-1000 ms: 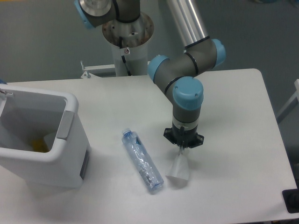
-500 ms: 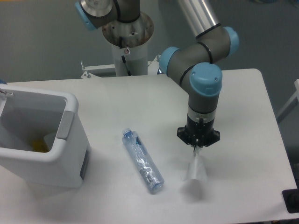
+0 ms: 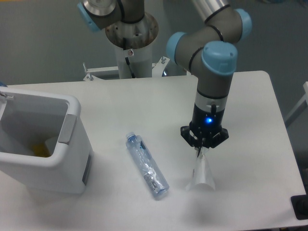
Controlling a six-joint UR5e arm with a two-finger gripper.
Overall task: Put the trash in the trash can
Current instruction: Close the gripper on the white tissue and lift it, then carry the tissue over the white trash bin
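Note:
A slim clear water bottle (image 3: 147,166) with a blue cap lies flat on the white table, cap pointing to the far left. To its right hangs a transparent tapered plastic bag (image 3: 202,174), wide end down. My gripper (image 3: 202,151) points down at a slant and is shut on the bag's upper end. The bag looks slightly off the table, with a faint shadow under it. The white trash can (image 3: 72,105) stands open at the far left, well away from the gripper.
Something yellow (image 3: 41,150) lies inside the trash can. The robot's base column (image 3: 131,43) rises behind the table's far edge. The table's right edge (image 3: 284,144) runs close to the arm, and a dark object (image 3: 301,207) sits off its front right corner.
The arm has carried the bag to the right, away from the bottle, and lifted it a little. The wrist now tilts more. The bottle and trash can have not moved.

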